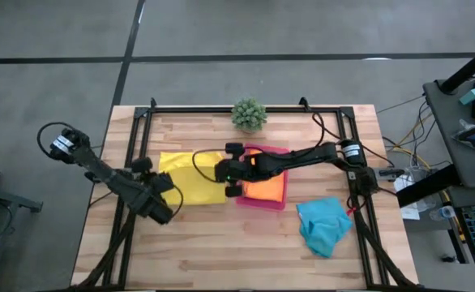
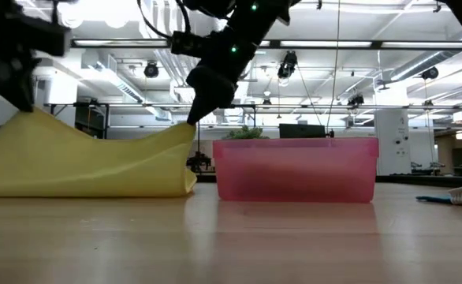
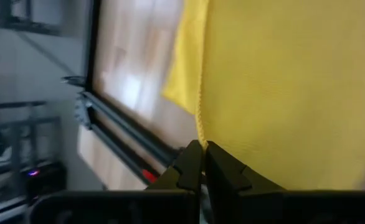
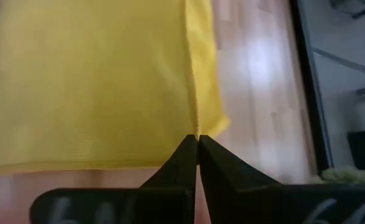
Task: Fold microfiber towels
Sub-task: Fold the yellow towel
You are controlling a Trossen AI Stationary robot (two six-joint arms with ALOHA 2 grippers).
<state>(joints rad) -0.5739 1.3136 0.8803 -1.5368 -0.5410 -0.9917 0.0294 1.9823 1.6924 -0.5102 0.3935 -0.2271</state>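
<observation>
The yellow towel [image 1: 190,177] lies left of the pink tray [image 1: 262,201]. It also shows in the low view [image 2: 81,162], raised at two points and sagging between them, with its lower part on the table. My left gripper [image 1: 170,186] is shut on its near-left part. My right gripper [image 1: 221,174] is shut on its right end beside the tray. The orange towel [image 1: 266,186] lies in the tray. The turquoise towel [image 1: 325,225] lies crumpled on the table to the right. The grey and lime green towels are out of view. My left gripper pinches the yellow towel's hemmed edge [image 3: 200,127] between its two shut fingers. That end is lifted [image 2: 27,114]; the cloth slopes down from it to the table. My right gripper pinches the towel's hemmed edge [image 4: 194,121] between its two shut fingers, slanting down from above. That end is lifted [image 2: 188,128] and the cloth hangs slack to the table.
A small green potted plant [image 1: 249,114] stands at the table's far edge. The pink tray [image 2: 294,170] stands close to the right of the lifted towel. A black frame rail [image 1: 132,146] runs along the table's sides. Bare wood [image 1: 221,251] lies toward the near edge.
</observation>
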